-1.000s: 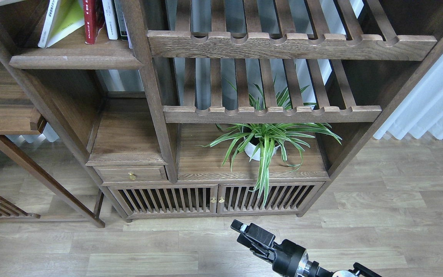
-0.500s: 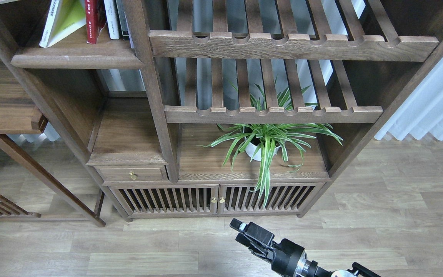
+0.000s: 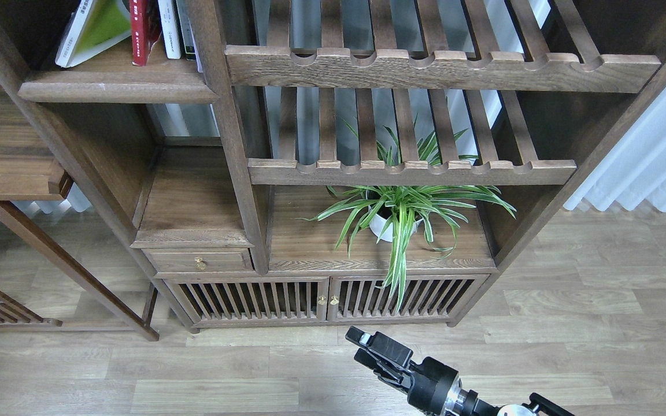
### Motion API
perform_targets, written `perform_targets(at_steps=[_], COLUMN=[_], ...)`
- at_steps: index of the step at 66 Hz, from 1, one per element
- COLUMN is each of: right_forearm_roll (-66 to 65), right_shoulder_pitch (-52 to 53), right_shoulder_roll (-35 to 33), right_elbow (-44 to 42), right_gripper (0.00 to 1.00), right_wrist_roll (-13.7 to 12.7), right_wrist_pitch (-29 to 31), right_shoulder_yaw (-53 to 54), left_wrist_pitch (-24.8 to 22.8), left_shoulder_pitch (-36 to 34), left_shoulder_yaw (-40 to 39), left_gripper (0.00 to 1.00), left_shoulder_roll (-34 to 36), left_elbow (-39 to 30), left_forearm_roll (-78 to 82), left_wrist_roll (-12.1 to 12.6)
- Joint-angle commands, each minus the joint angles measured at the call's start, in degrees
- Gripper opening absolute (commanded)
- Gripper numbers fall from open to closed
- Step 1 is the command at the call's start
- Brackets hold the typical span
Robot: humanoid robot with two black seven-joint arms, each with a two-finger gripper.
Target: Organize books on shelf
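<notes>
The shelf [image 3: 116, 91] is a solid dark-brown board with a rounded front edge at the top left of the bookcase. On it a yellow-and-white book [image 3: 87, 29] leans to the right against an upright bright red book [image 3: 143, 30]. A thin white book [image 3: 169, 29] and a dark-spined one [image 3: 183, 29] stand to the right of the red one. The thick maroon book is out of view. My right gripper [image 3: 358, 345] hangs low over the floor in front of the bookcase, empty, far below the shelf; its dark fingers are open. My left gripper is out of view.
Two slatted shelves with scalloped rails [image 3: 411, 171] fill the right bay. A potted spider plant [image 3: 393, 216] stands below them. A small drawer with a brass knob [image 3: 199, 263] and slatted cabinet doors [image 3: 321, 300] sit at the bottom. A wooden side table [image 3: 9, 173] stands left, a white curtain [image 3: 651, 156] right.
The view has shifted slightly, so the bookcase sits a little to the right in the frame. The right gripper has barely moved.
</notes>
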Motion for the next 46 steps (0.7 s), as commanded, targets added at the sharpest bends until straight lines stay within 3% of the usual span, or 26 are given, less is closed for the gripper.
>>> perform_targets(at_steps=[1,46], right_forearm_roll=[0.04,0.04], right_shoulder_pitch=[0.00,-0.09], right_shoulder_roll=[-0.08,-0.16], right_elbow=[0.17,0.43], right_gripper=[0.99,0.99], right_wrist_roll=[0.00,0.00], right_wrist_pitch=[0.00,0.00], right_shoulder_yaw=[0.02,-0.07], left_wrist_pitch=[0.01,0.01], left_shoulder_pitch=[0.48,-1.36], left_shoulder_yaw=[0.41,-0.56], left_gripper=[0.11,0.11], left_shoulder_roll=[2.02,0.35], left_elbow=[-0.76,3.63], left_forearm_roll=[-0.03,8.67], left_wrist_roll=[1.64,1.11])
